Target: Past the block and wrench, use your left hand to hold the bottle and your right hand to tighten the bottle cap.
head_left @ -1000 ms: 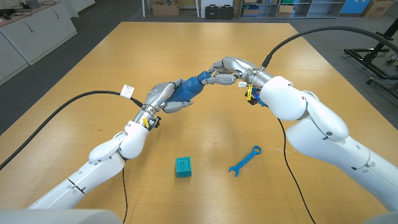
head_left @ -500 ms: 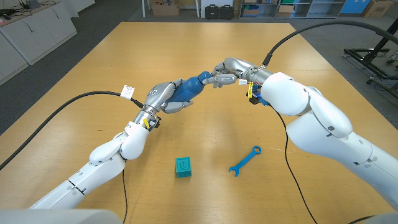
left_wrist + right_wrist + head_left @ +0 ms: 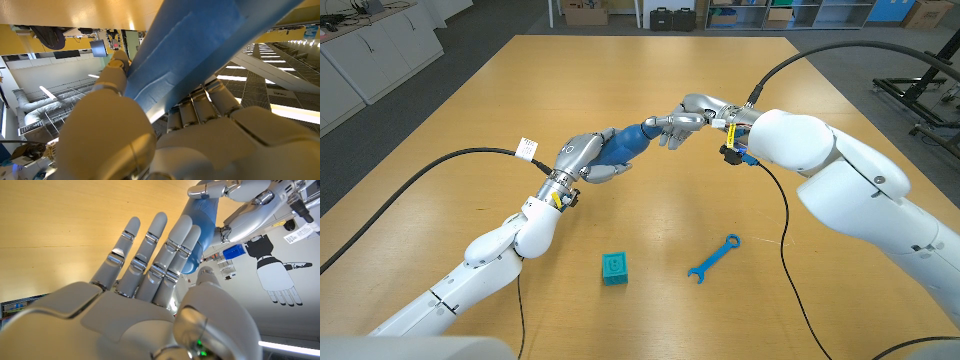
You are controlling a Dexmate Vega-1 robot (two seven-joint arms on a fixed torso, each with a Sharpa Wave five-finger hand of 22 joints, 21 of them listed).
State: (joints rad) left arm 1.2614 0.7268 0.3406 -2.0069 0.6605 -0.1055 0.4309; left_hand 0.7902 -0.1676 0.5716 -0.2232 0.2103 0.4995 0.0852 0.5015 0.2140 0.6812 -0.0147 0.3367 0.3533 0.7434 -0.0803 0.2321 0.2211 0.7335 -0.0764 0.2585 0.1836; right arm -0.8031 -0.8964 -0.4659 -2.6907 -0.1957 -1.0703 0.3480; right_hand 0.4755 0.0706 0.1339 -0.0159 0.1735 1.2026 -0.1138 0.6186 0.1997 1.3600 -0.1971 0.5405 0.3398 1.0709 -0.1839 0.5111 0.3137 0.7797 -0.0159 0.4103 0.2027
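Now the left robot hand (image 3: 588,156) grips the blue bottle (image 3: 628,140) mid-surface, held tilted above the wooden surface (image 3: 460,110), cap end toward the right robot hand (image 3: 682,125). Right robot hand is at the cap end, fingers mostly extended in the right wrist view; can't tell if it actually grips the cap. Teal block (image 3: 614,268) and blue wrench (image 3: 714,258) lie nearer the robot, apart from each other.

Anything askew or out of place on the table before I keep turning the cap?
Nothing stands out. The left hand holds the blue bottle tilted, off the table, with the right hand at its cap end. The teal block and blue wrench lie apart on the table. No spill or damage shows.
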